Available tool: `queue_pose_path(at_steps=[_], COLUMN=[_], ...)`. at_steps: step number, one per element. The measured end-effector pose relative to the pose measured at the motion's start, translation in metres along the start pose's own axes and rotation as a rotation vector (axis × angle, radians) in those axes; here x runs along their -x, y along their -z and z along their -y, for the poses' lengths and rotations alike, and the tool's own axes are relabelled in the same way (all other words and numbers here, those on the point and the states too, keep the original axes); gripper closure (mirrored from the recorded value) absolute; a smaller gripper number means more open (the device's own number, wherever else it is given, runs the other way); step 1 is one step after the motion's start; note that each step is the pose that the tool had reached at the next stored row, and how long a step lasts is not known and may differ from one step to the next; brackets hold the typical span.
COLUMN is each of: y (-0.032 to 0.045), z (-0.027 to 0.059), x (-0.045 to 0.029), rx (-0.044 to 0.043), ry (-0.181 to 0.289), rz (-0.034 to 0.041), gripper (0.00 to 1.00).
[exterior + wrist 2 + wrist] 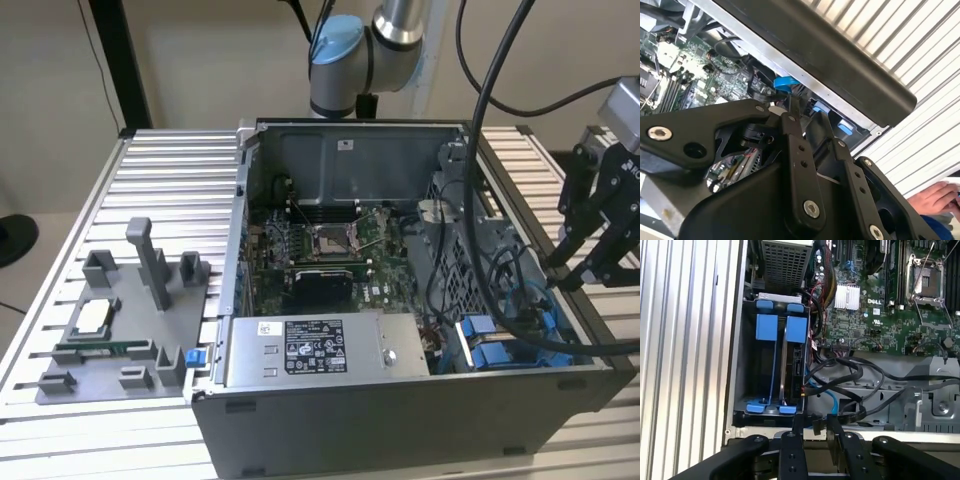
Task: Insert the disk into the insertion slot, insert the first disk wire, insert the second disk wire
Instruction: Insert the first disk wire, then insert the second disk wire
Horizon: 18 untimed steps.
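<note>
The disk [792,365] stands on edge in its blue carrier inside the insertion slot [747,365], beside a second blue carrier [765,327]. The bay's blue tabs [485,340] sit at the case's front corner on the exterior view's right. My gripper [815,422] hovers just outside the case wall by the bay. Its fingers [797,427] stand narrowly apart, and a black wire connector is between them, not yet gripped. That wire [855,407] loops back toward the bay. The gripper [565,275] hangs over the case's edge, at the exterior view's right. Its black fingers [790,117] point toward the blue tabs.
The open computer case [400,420] lies on a ribbed aluminium table [170,170]. A grey labelled power-supply box [310,345] and the motherboard [330,250] are inside. A grey fixture plate [120,330] lies at the exterior view's left. A person's hand [935,197] rests nearby.
</note>
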<state>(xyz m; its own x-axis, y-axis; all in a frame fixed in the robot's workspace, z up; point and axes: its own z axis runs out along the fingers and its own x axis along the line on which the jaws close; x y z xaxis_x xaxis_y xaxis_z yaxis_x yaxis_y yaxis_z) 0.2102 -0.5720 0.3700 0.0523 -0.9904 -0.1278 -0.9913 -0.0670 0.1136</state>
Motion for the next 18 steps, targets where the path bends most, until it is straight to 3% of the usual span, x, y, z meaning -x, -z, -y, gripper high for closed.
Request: queue_pose_path(at_steps=[3, 6, 7, 11, 18], y=[-0.0014, -0.0020, -0.0021, -0.0030, -0.0027], z=[0.0005, 0.0008, 0.0008, 0.0014, 0.0034], x=[-0.0003, -0.0003, -0.0003, -0.0005, -0.0010], rx=[0.0041, 0.0084, 0.0090, 0.0097, 0.0132], ry=[0.021, 0.032, 0.035, 0.043, 0.042], rz=[0.0008, 0.0125, 0.0189, 0.0460, 0.0491], gripper=[0.00, 0.00, 1.00, 1.00, 1.00])
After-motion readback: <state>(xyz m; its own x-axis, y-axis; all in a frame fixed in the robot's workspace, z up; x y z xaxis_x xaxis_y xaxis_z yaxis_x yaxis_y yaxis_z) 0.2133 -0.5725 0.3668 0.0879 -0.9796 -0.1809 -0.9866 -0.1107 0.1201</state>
